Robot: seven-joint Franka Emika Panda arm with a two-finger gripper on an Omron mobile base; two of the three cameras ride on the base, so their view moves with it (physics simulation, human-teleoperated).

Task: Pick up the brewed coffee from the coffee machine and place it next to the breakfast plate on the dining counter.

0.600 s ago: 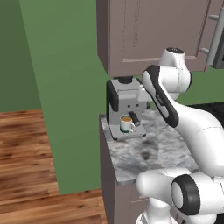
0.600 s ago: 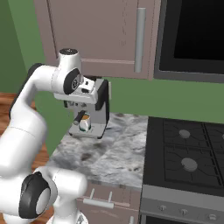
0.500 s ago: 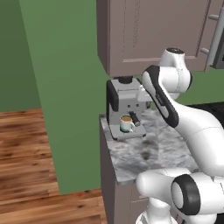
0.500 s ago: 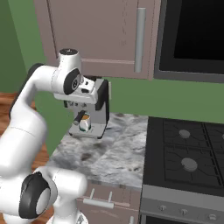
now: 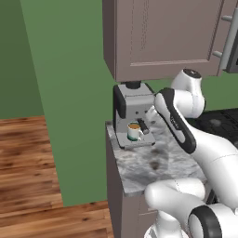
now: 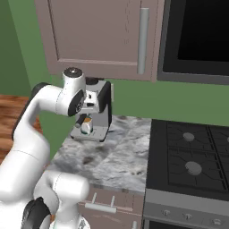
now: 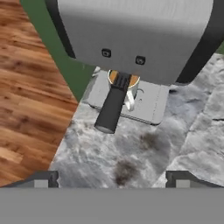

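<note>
— Where is the coffee right now?

— The brewed coffee sits on the drip tray of the coffee machine, under the spout. From the left side I see the brown liquid at the rim and the teal band around the lower half. From the right it is partly behind the black portafilter handle, most of the mug showing below the machine's front.

— And the machine itself?

— It stands at the back corner of a marbled counter, against the green wall, under a brown wall cabinet. The black portafilter handle sticks out toward the hand and crosses in front of the mug in the hand view.

— What is the gripper doing?

— The gripper hangs in front of the machine, raised above the counter and looking down at the tray. Its two dark fingertips sit wide apart at the bottom corners of the hand view with nothing between them, so the pincer is spread and apart from the mug.

— Anything else nearby?

— A black stove lies to the right of the counter, and wooden floor to the left.
</note>
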